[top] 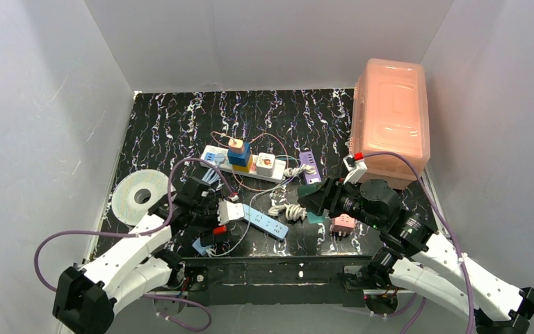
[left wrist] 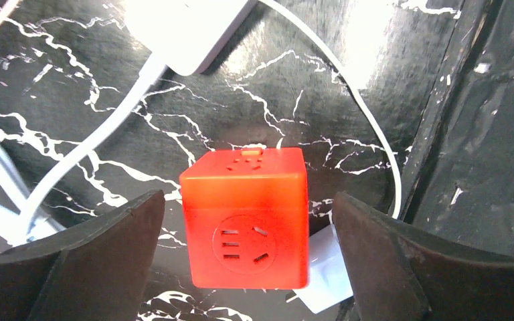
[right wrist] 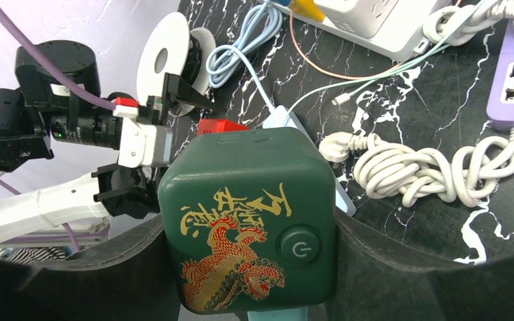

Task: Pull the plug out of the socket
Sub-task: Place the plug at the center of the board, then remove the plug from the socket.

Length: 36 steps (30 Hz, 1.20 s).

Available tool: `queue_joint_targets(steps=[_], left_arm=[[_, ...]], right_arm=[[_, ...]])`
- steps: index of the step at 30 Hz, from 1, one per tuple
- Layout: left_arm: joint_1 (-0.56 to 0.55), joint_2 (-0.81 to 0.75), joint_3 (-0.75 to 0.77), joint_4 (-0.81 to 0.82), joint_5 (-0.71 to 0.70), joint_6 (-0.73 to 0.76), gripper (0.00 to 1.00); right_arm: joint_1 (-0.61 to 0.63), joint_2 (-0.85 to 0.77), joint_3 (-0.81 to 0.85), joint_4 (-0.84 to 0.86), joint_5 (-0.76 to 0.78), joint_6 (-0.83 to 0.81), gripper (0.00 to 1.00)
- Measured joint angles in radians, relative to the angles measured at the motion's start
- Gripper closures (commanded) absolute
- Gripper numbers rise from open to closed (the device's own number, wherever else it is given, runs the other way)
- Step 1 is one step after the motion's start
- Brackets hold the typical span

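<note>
Inside left pincer [left wrist: 247, 224] (spread, not touching): red cube [left wrist: 244, 200]; right pincer [right wrist: 249, 267] pinches green cube [right wrist: 247, 200].

We see open counter [top: 181, 115] behind the socket [top: 213, 154]; front approach crowded by light-blue strip [top: 268, 223], coiled white cord [top: 288, 210], purple strip [top: 311, 165]. Right side walled by pink bin [top: 389, 115]. Gaps either side of red cube [left wrist: 244, 231] inside left gripper [left wrist: 247, 207].

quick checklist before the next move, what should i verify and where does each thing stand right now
1. Left claw open: ok, gaps on both sides of red cube.
2. Red cube down on table: ok.
3. Right claw gripping green cube: ok.
4. Green cube clear of strip: ok.
5. Strip emptied: not ok, stacked cubes and white cube sit on it.
</note>
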Motion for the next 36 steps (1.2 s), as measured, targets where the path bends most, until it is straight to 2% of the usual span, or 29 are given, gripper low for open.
queue_joint_targets(steps=[7, 14, 21, 24, 27, 32, 36], left_arm=[[0.005, -0.174, 0.025, -0.017, 0.066, -0.021, 0.02], [0.005, -0.274, 0.182, 0.001, 0.155, -0.071, 0.02], [0.005, -0.143, 0.422, 0.021, 0.334, -0.150, 0.02], [0.005, -0.071, 0.517, -0.010, 0.413, -0.182, 0.02], [0.005, -0.006, 0.589, -0.042, 0.475, -0.227, 0.02], [0.005, 0.043, 0.622, -0.071, 0.576, -0.282, 0.02], [-0.016, 0.020, 0.601, -0.077, 0.627, -0.195, 0.02]], right_arm=[[-0.005, 0.017, 0.002, 0.010, -0.062, -0.018, 0.99], [-0.006, 0.103, 0.027, 0.062, -0.168, -0.034, 0.99], [-0.007, 0.301, 0.091, 0.148, -0.381, -0.083, 0.99], [-0.003, 0.351, 0.140, 0.148, -0.464, -0.150, 0.99], [0.028, 0.357, 0.179, 0.140, -0.478, -0.249, 0.99], [0.086, 0.351, 0.222, 0.127, -0.494, -0.379, 0.99], [0.086, 0.363, 0.240, 0.134, -0.539, -0.410, 0.99]])
